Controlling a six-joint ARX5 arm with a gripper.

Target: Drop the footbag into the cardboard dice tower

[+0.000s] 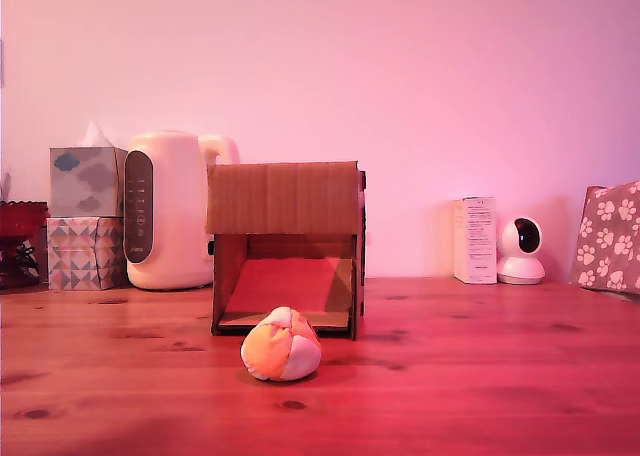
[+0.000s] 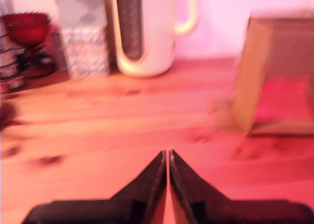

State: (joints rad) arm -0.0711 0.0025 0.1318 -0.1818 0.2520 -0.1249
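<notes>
End effector (image 2: 168,155): two black tapered fingers, tips pressed together, nothing between them; it hangs above bare desk. Shown in the wrist view only.
Desk (image 1: 500,376): wooden planks with dark knots, reddish under the light.
Red glass bowl (image 1: 20,219): scalloped rim, at the exterior view's far left; one.
Tissue boxes (image 1: 86,216): two, stacked; upper with cloud print, lower with triangle pattern.
Kettle (image 1: 170,211): one, cream, smooth, rounded, with a dark oval front panel and a loop handle.
Cardboard dice tower (image 1: 285,198): one, brown corrugated board, flat front panel above a wide gap, sloped ramp inside. Blurred in the wrist view.
Footbag (image 1: 281,344): one, soft stitched ball of orange, yellow and white panels, lying on the desk just in front of the tower's gap. Exterior view only.
White carton (image 1: 475,240): one, upright, printed.
Small camera (image 1: 520,250): one, white, rounded.
Paw-print bag (image 1: 610,236): one, at the exterior view's far right.
</notes>
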